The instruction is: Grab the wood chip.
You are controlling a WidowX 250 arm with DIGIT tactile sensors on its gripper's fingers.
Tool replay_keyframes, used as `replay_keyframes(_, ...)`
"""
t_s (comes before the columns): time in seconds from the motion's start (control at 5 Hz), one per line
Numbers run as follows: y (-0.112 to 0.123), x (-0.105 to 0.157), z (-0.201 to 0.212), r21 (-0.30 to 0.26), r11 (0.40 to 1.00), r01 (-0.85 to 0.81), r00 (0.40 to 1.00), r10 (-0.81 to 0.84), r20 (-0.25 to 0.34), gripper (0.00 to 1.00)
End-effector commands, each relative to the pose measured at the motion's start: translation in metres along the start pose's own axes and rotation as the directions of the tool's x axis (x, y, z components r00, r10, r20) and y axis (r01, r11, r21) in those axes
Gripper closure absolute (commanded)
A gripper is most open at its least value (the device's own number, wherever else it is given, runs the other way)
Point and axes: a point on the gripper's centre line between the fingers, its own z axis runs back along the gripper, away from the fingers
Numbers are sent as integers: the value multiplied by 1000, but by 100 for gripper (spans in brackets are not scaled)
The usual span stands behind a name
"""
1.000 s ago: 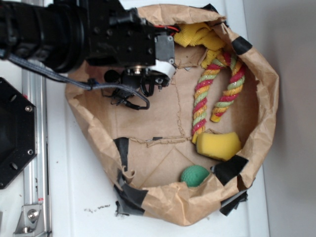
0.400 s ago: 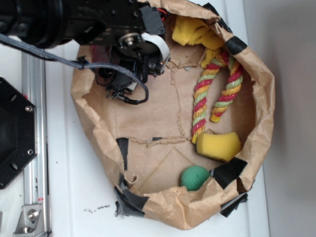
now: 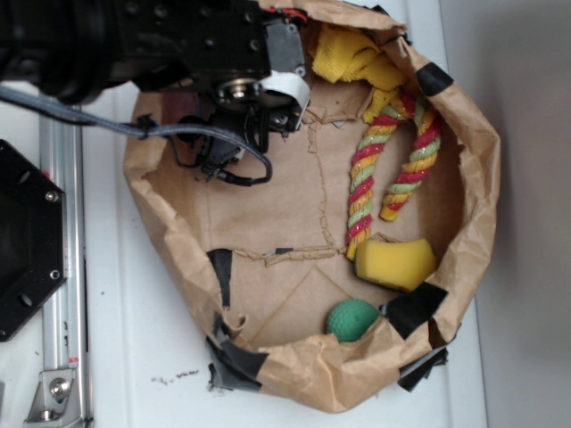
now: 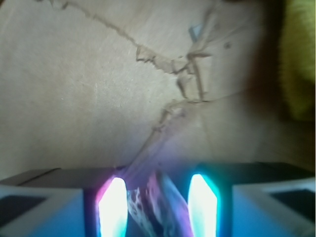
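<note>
Black arm enters from upper left of the exterior frame, gripper [image 3: 234, 160] down inside the upper-left part of a crumpled brown paper bag [image 3: 486, 178] patched with black tape [image 3: 412, 306]. In the wrist view the gripper [image 4: 154, 207] sits at the bottom edge, two glowing fingertips [image 4: 113, 207] set a narrow gap apart, with a dark streaky piece between them that is probably the wood chip [image 4: 157, 202]; blurred and washed in pink-blue glare, so cannot tell if the pads actually touch it. From outside the chip is hidden under the arm. Above the fingers in the wrist view: tan paper floor with torn, creased seams, yellow blur at the right edge.

Exterior view, rest of bag: yellow cloth [image 3: 352, 53] at top centre, striped rope toy [image 3: 393, 165] in red, green and yellow bent in an arch at upper right, yellow sponge [image 3: 395, 263] just below the rope's left end, green ball [image 3: 351, 319] at lower centre against the bag wall. Black cable [image 3: 192, 134] loops by the gripper. Bag rests on a white table [image 3: 134, 339].
</note>
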Motion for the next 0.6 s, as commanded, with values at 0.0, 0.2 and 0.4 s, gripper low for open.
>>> replay_keyframes(0.0, -19, 50, 84, -4, 979, -204, 970, 202, 135, 100)
replay_keyframes(0.2, -23, 61, 105, -67, 941, -333, 936, 338, 95, 100)
replay_keyframes(0.4, -21, 58, 105, -111, 916, -386, 915, 396, 81, 100)
